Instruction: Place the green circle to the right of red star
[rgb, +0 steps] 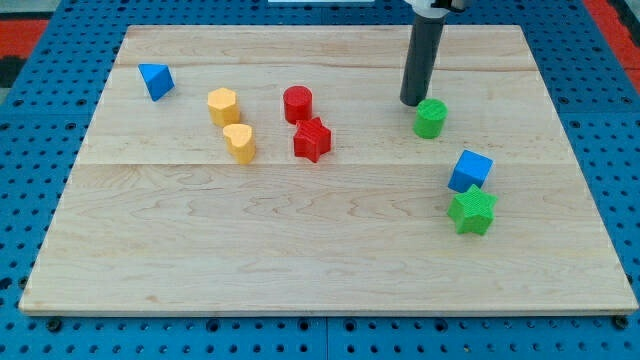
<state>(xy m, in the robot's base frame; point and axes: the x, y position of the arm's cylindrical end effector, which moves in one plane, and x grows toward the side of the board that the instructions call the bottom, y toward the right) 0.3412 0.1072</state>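
Down at the board, my tip (413, 101) sits just above and slightly to the view's left of the green circle (431, 118), close enough that I cannot tell whether the two touch. It is a bare rod end, with nothing to open, close or grip. I see the green circle on the wooden board (300, 250) in the view's upper right part, well apart from the red star (312, 139), which lies to its left near the middle of the board. Just above the red star, and nearly touching it, stands a red cylinder (298, 103). Further to the view's left are two yellow blocks close together: a yellow hexagonal block (223, 105) and, just below it, a yellow heart-like block (240, 142). A blue triangular block (155, 80) lies near the top left corner. At the view's right, a blue cube (470, 170) sits against a green star (472, 211) below it.
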